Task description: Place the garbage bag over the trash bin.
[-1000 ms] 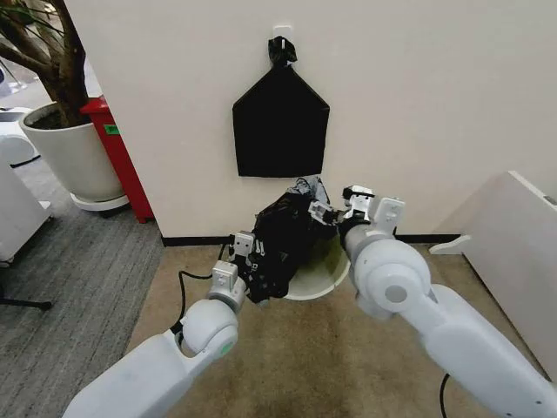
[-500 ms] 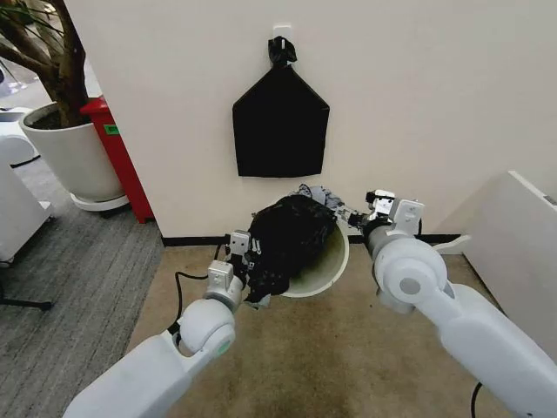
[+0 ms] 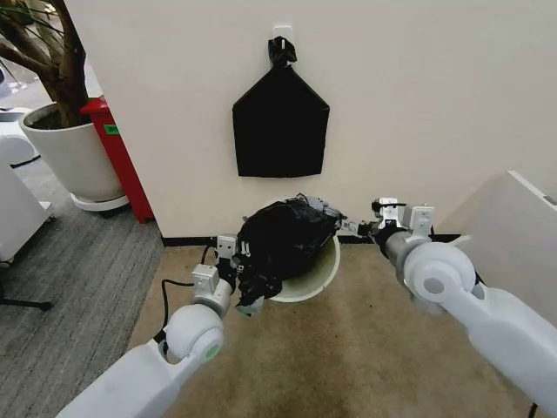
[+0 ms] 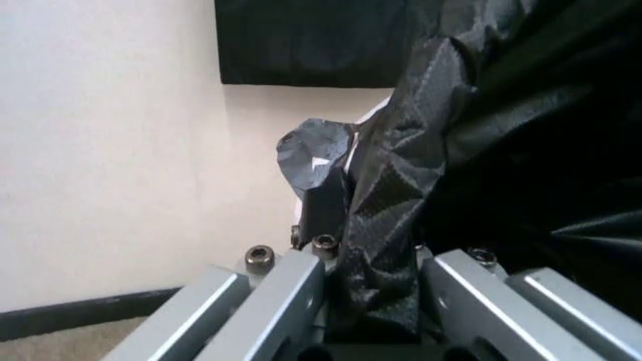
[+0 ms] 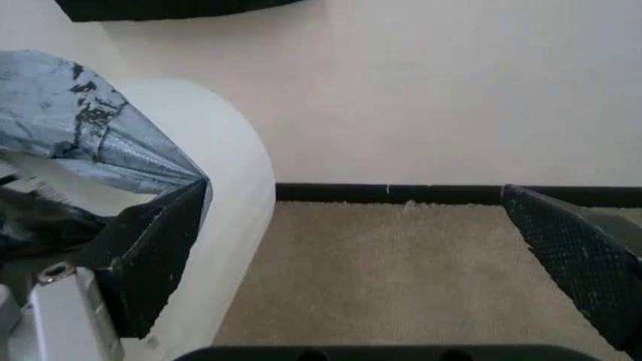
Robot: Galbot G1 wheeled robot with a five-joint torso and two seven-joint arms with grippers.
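The cream-white trash bin [image 3: 318,273] stands on the carpet against the wall. The glossy black garbage bag [image 3: 283,237] bulges over its mouth and hangs down its left side. My left gripper [image 3: 244,266] sits at the bin's left and is shut on a crumpled fold of the bag [image 4: 482,150]. My right gripper [image 3: 359,228] is at the bin's right rim with its fingers [image 5: 150,256] spread wide open. A stretched grey corner of the bag [image 5: 90,128] reaches one fingertip beside the bin wall [image 5: 225,195].
A flat black house-shaped bag [image 3: 280,122] hangs on the wall right above the bin. A large white plant pot [image 3: 74,157] and a red box [image 3: 117,161] stand to the left. A white panel [image 3: 513,244] stands to the right. Beige carpet lies in front.
Both arms have drawn apart, the left one leftward and the right one rightward. The bag is spread wider across the bin's mouth and less of the bin shows.
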